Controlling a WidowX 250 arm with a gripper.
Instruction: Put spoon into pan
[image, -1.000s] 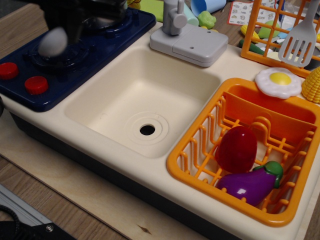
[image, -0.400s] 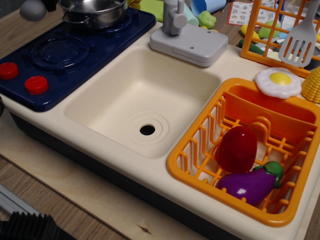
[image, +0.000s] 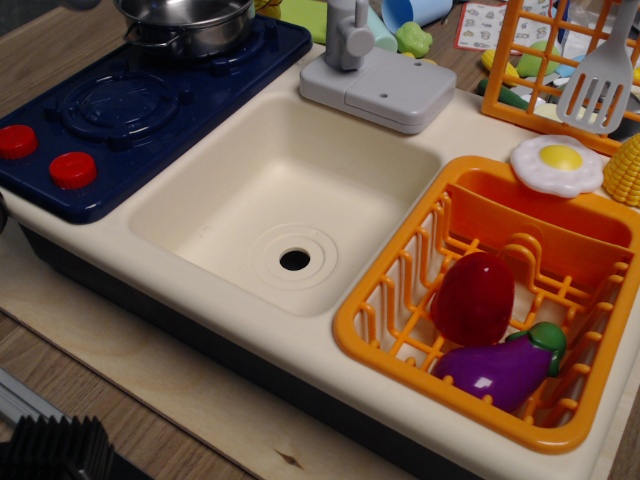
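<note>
- The gripper is out of view now, so I cannot tell whether it is clenched, released or carrying anything; a second ago its dark bulk hung over the near-left burner of the blue stove with a pale round spoon bowl under it.
- That round bowl then moved up and to the far left; the spoon now shows, if at all, only as a grey sliver at the far-left top edge, left of the pan and outside its rim; too little is visible to be sure.
- The pan sits on the far burner of the stove, cut off by the top edge; the part of its inside that I can see is bare steel, with no spoon in it.
- My reading: the spoon has been lifted and carried toward the pan but is not yet in it; the drop is still to come, and it needs a shift to the right to get over the rim.
- Nothing else has moved; the sink in the middle holds nothing; the orange drying rack on the right holds a purple eggplant and a red piece; the grey slotted spatula stands far right, untouched.
- A dark ribbed part has come further into the near-left corner; I cannot say what it is.
</note>
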